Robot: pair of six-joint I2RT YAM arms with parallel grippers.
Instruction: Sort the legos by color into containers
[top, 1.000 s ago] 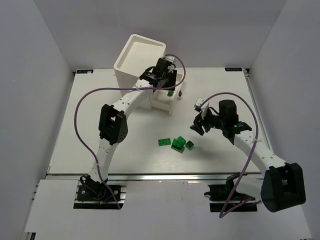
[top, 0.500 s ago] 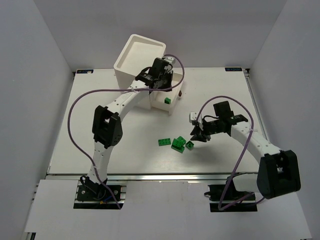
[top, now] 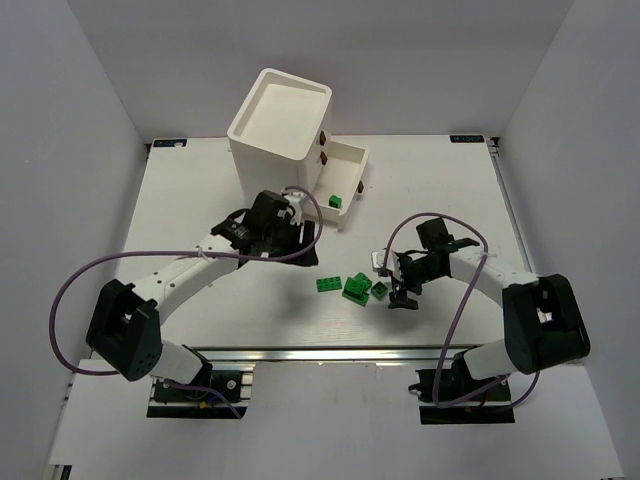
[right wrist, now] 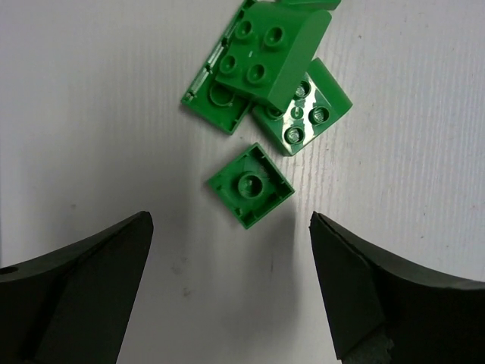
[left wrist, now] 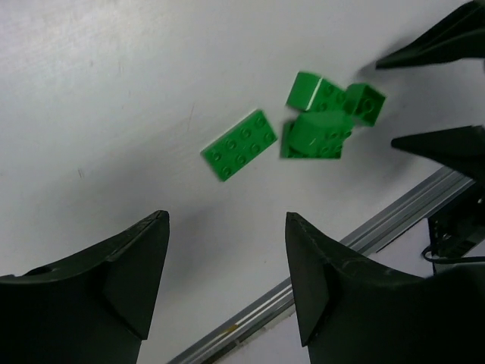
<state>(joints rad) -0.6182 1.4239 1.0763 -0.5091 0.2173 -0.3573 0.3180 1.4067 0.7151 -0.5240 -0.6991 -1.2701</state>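
Just beyond right claw (right wrist: 229,218), green lego (right wrist: 251,186)

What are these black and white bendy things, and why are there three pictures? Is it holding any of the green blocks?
They are two robot arms, each ending in a pinching claw called a gripper. The big picture looks down from above on the white table. The other two come from small cameras on each wrist, so the dark shapes at the bottom are the claw's own fingers. A few green bricks lie close together on the table, with a flat brick a little apart. At the back stands a white cabinet. Its bottom drawer is pulled out, with a lone brick inside. The left gripper and right gripper are both open and hold nothing.
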